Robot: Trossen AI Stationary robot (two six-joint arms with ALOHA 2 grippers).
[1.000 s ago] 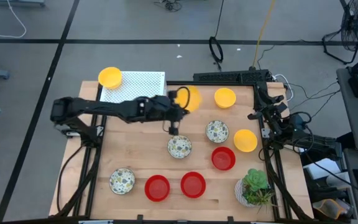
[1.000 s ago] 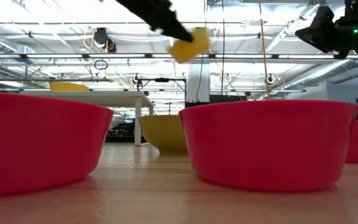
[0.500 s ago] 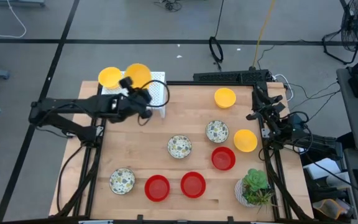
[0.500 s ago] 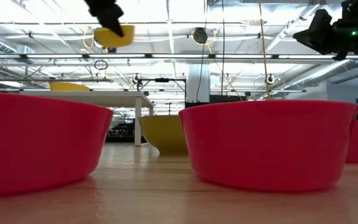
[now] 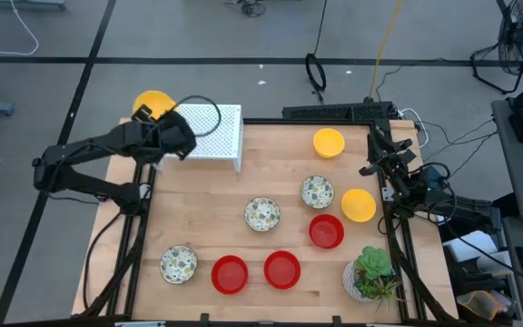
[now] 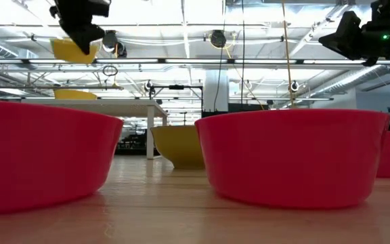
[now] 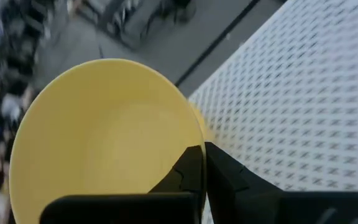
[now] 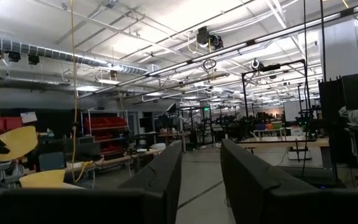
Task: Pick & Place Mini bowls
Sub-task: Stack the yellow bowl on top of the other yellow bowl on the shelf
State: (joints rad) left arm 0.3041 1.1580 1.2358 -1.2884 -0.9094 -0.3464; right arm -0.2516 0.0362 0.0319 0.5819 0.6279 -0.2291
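Note:
My left gripper (image 5: 163, 120) is shut on a yellow mini bowl (image 5: 152, 102), held high over the left end of the white perforated rack (image 5: 212, 132). A second yellow bowl (image 6: 75, 94) rests on that rack, below the held one. On the table stand two yellow bowls (image 5: 329, 143) (image 5: 359, 205), three white speckled bowls (image 5: 317, 192) (image 5: 262, 214) (image 5: 179, 263) and three red bowls (image 5: 326, 232) (image 5: 282, 270) (image 5: 230, 274). At the table's right edge my right gripper (image 8: 201, 165) is open with nothing between its fingers. My left gripper pinches the yellow bowl's rim (image 7: 199, 142), one finger (image 7: 188, 171) inside the bowl and one outside. The fingers come slanting down from the table's near side. The bowl is lifted clear (image 6: 70, 49), above the rack.
A green potted plant (image 5: 372, 275) stands at the near right corner. The white rack sits at the far left corner of the wooden table (image 5: 207, 204). The middle left of the table is bare wood.
My left gripper has swung from over the table's far middle toward the far left corner, turning as it went. It stays shut on the yellow bowl, which has gone with it and now hangs over the rack's left end.

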